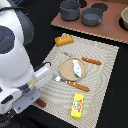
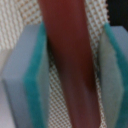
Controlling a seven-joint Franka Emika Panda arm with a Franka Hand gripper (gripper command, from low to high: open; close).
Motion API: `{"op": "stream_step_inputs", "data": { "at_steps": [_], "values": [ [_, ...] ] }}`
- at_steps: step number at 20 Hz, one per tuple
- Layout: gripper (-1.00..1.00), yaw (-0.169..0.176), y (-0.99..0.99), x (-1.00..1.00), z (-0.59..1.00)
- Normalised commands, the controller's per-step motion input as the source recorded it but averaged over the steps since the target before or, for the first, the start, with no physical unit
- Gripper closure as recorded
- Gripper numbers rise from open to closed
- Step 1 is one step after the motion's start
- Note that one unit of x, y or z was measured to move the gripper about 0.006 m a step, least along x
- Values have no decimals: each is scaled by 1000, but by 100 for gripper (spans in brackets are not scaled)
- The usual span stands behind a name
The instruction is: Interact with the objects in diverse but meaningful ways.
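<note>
Item: dark brown toy sausage (image 2: 70,60), lying on the woven beige placemat (image 1: 100,75) at its near corner, between my teal-padded jaws. Jaws: open, straddling it, pads not yet touching. Handling: centre, close evenly across its width, lift straight.

Arm: you have it bent low at the exterior view's near left, wrist pointing down.
Gripper (image 2: 70,65): your teal pads (image 2: 37,75) flank the dark brown sausage (image 2: 67,55), narrow gaps each side.
</note>
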Motion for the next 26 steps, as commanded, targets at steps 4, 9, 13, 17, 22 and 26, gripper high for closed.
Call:
{"op": "stream_step_inputs", "data": {
  "at_steps": [4,9,13,17,22,26],
  "values": [
    [100,93,686,-278,832],
    [100,70,783,-389,794],
    [100,52,821,-398,636],
    [100,33,810,-533,284],
    [100,5,789,-685,30],
    [100,0,716,-802,-139]
  ]
}}
